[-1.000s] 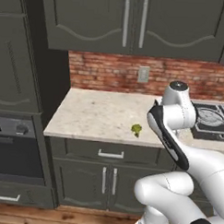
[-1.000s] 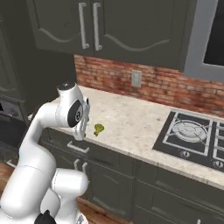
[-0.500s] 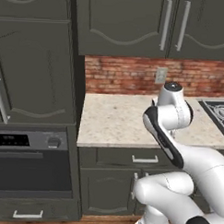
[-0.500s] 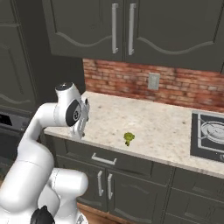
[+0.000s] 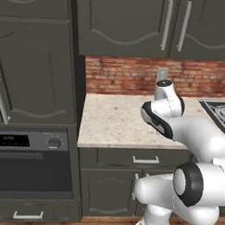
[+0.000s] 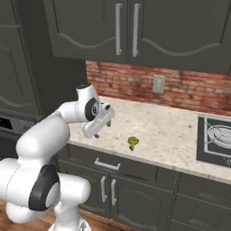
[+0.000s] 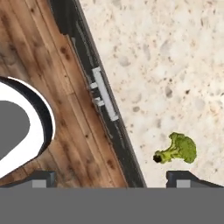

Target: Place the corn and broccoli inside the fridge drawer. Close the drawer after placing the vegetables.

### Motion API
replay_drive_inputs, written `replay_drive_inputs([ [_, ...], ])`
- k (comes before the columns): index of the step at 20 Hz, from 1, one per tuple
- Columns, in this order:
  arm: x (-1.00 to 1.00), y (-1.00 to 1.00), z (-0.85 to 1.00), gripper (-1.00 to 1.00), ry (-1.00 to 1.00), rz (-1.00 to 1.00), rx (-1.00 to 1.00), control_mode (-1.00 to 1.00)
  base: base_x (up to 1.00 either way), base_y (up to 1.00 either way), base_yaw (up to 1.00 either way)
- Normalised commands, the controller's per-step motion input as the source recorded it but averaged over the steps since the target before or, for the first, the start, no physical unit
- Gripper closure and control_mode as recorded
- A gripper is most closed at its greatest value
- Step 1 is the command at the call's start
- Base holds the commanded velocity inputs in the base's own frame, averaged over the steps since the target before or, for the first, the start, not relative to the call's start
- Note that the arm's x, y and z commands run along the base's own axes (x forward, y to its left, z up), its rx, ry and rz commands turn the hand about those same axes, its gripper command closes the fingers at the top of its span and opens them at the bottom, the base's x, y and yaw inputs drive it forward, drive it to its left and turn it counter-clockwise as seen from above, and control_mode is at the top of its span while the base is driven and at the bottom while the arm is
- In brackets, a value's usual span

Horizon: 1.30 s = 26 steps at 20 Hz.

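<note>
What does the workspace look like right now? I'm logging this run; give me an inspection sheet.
Surface: speckled stone counter, mostly bare.
Job's things: broccoli lying on the counter near its front edge; corn and fridge drawer: nothing seen.
Clutter: nothing seen.
End effector: open, holding nothing, above the counter edge beside the broccoli.
Cables: nothing seen.
Surroundings: brick wall with an outlet, dark cabinets, oven, stovetop, wooden floor.

The broccoli [image 7: 179,148] beside the gripper is olive green with a paler yellowish stalk. Beneath it, the counter [image 7: 166,65] is pale beige speckled with brown. The cabinets [image 6: 135,40] are dark grey, the wall [image 6: 189,88] red brick, the floor [image 7: 48,70] brown wood.
</note>
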Motion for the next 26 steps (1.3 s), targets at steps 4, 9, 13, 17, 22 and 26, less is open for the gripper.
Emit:
replay_drive_inputs([
  [4,0.04,-0.53,-0.52,-1.0,0.02,-0.68,0.17,-1.0,0.0,0.0,0.0],
  [9,-0.04,-0.74,-0.76,-1.0,-0.11,-0.54,0.26,-1.0,0.0,0.0,0.0],
  [13,-0.01,-0.59,-0.54,-1.0,-0.24,-0.34,0.19,-1.0,0.0,0.0,0.0],
  [17,0.09,-0.12,-0.09,-1.0,-0.2,-0.18,0.05,-1.0,0.0,0.0,0.0],
  [22,0.2,0.0,-0.09,-1.0,-0.04,-0.15,0.0,-1.0,0.0,0.0,0.0],
  [26,0.19,0.0,-0.2,-1.0,0.0,-0.21,0.0,-1.0,0.0,0.0,0.0],
])
